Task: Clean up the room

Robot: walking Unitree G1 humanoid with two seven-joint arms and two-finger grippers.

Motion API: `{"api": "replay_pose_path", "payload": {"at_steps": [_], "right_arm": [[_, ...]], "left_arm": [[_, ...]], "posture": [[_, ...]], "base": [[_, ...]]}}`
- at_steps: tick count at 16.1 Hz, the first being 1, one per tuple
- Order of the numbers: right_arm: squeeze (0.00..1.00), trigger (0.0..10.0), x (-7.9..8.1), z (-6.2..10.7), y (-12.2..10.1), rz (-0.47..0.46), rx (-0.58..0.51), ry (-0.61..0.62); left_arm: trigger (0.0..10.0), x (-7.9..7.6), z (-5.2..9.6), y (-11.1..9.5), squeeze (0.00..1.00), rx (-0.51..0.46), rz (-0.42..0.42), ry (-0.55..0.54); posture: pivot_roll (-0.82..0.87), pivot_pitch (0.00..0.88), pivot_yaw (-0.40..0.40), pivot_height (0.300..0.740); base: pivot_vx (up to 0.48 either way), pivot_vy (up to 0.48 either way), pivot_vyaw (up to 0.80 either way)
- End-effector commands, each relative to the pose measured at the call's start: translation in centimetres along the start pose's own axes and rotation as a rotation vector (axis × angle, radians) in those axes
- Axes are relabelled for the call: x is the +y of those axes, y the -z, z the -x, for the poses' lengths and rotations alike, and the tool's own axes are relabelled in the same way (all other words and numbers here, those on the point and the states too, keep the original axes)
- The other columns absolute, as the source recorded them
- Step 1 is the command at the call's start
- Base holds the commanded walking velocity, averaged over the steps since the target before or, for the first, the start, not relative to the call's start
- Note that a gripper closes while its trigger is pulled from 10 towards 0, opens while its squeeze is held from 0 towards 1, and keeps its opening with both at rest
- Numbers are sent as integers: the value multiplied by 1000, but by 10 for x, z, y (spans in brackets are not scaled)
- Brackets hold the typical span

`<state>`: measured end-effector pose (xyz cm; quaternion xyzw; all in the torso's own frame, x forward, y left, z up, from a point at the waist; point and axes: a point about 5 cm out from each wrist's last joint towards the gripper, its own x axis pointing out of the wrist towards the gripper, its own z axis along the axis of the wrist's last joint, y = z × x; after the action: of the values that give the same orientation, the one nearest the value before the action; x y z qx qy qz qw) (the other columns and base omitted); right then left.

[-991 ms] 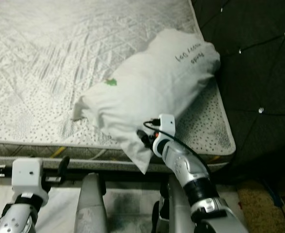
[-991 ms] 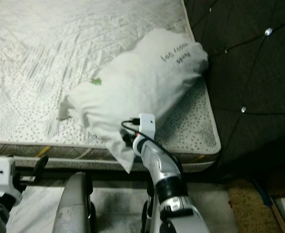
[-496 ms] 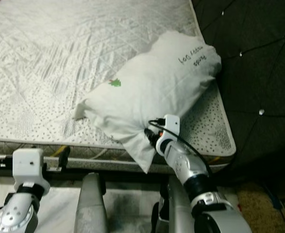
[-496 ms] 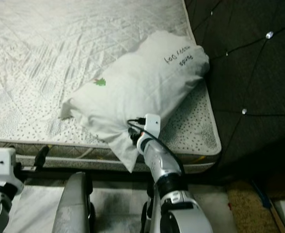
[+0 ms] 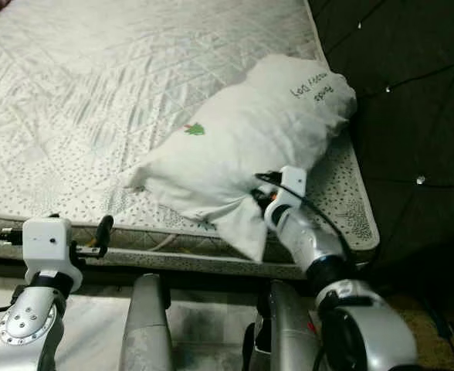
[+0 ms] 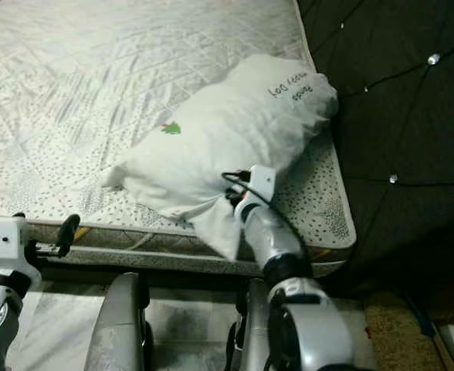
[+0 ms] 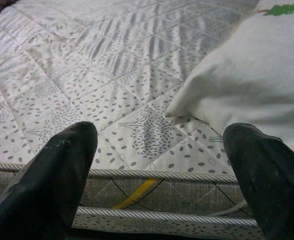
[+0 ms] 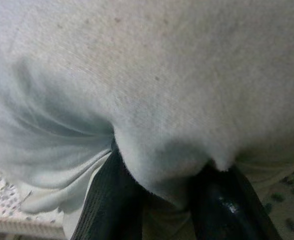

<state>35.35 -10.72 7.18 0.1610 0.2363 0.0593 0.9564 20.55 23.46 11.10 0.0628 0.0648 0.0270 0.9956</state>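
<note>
Pillow (image 5: 246, 147): one, white, lying at the mattress's near right corner.
Right gripper (image 8: 169, 197): jaws pinching the pillow's fabric.
Left gripper (image 7: 162, 175): jaws apart, before the mattress edge.
Mattress (image 5: 96, 93): one, quilted, bare.
Headboard (image 5: 412, 93): dark, tufted.

A bare mattress (image 5: 119, 100) with a quilted, leaf-dotted grey-white cover spans the scene from the far left to its right edge beside a dark tufted panel. A white pillow (image 5: 242, 147) lies directly on it near the right near corner, slanting far-right to near-left, one corner drooping over the near edge.
</note>
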Motion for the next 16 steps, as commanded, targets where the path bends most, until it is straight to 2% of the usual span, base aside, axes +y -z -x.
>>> {"api": "replay_pose_path", "payload": {"at_steps": [1,3,5,7,8,11,13,16], "right_arm": [[0,0,-17,2,-40,20,-151,66],[0,0,-30,4,-52,51,-191,132],[0,0,-61,15,-84,143,-314,267],[0,0,-86,28,-111,172,-428,362],[0,0,-91,32,-118,182,-454,381],[0,0,-106,41,-128,224,-489,447],[0,0,-124,50,-130,243,-490,517],[0,0,-139,53,-108,264,-434,516]], "left_arm": [[10000,-5,2,5,0,18,4,8],[10000,-7,2,6,0,18,8,11],[10000,-7,1,6,0,18,11,10],[10000,-8,-2,6,0,15,9,10],[10000,-9,-3,7,0,15,9,13],[10000,-11,-4,6,0,13,7,18],[10000,-9,-3,5,0,12,5,10],[10000,-9,-1,7,0,16,3,4]], "posture": [[182,102,-60,605],[184,101,-60,605],[180,99,-60,605],[167,101,-53,605],[167,101,-53,605],[165,107,-51,605],[166,112,-55,605],[167,116,-60,605]], "base": [[0,0,0],[0,0,0],[0,0,0],[0,0,0],[0,0,0],[0,0,0],[0,0,0],[0,0,0]]}}
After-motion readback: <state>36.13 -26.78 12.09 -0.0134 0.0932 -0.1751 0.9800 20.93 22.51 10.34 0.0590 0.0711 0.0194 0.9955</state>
